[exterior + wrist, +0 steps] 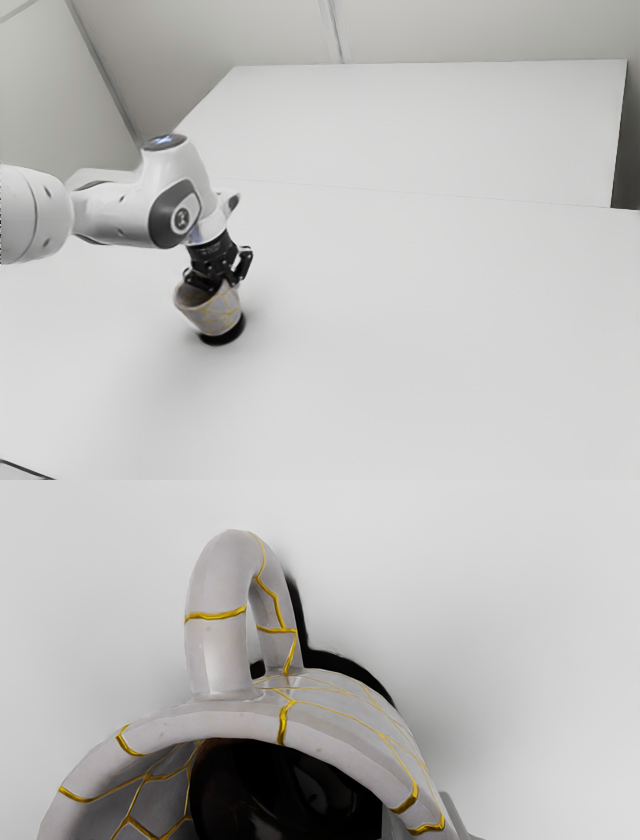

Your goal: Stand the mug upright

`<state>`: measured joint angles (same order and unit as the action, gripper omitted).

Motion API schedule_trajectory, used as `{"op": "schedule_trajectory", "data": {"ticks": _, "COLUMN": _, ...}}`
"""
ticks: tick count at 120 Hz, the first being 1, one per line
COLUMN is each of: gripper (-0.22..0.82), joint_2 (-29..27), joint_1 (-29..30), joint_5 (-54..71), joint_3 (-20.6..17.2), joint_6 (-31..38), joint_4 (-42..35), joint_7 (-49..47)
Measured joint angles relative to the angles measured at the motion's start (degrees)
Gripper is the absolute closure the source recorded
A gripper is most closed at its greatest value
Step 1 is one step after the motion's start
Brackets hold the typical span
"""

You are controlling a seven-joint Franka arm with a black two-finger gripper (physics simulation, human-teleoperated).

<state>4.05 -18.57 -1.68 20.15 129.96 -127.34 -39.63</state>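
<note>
Mug sits tilted at the surface, mouth leaning toward the exterior view's left. Fingers are at its rim; their opening and any hold cannot be determined.

Your white arm has smooth, rounded segments, a dark oval side cap with a pale ring, a blue-marked dark top disc, and a black two-finger gripper.

The mug is pale grey, veined gold.
</note>
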Motion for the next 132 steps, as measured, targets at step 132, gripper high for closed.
{"op": "schedule_trajectory", "data": {"ticks": 132, "gripper": 0.41, "joint_2": 9.6, "joint_1": -1.5, "joint_5": -3.0, "joint_3": 1.4, "joint_6": -10.0, "joint_4": 10.5, "joint_7": -15.8}}
